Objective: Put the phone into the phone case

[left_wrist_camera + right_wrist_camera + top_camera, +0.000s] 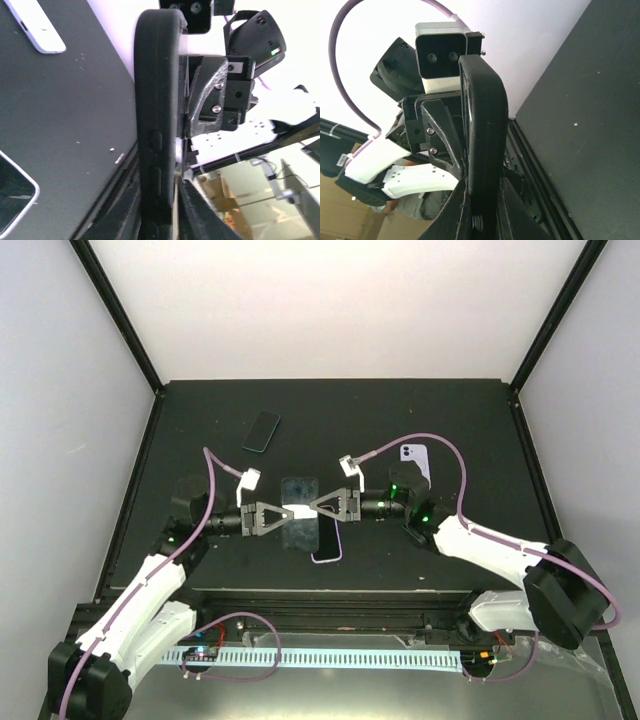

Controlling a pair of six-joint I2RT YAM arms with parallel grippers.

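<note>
Both arms reach in from the near edge over the black table (pixel 450 550) and meet at mid-table. Nearest object: pale-edged phone (pixel 328 546), flat on the table, screen side up, dark. In the top view its far end is overlapped by the phone case (pixel 298 490); they do not touch.

The phone case is dark and lies roughly level between the two arms, one on each long side. Left gripper (pixel 285 513) comes in from the left, jaws nearly closed, opening around the case's left edge. Right gripper (pixel 315 506) comes in from the right, jaws closed down on the opposite edge. Both wrist views show the case edge-on, running up between the camera's own fingers, with the other gripper at the far side. Side buttons show on the case rim in the left wrist view. No phone is visible in the case.

Farther back on the right, just beside the right arm's forearm, is a lilac phone (pixel 413 460), camera lenses up. Farther still, left of centre, is a dark phone (pixel 261 431), lying flat and angled, well apart from both grippers.
</note>
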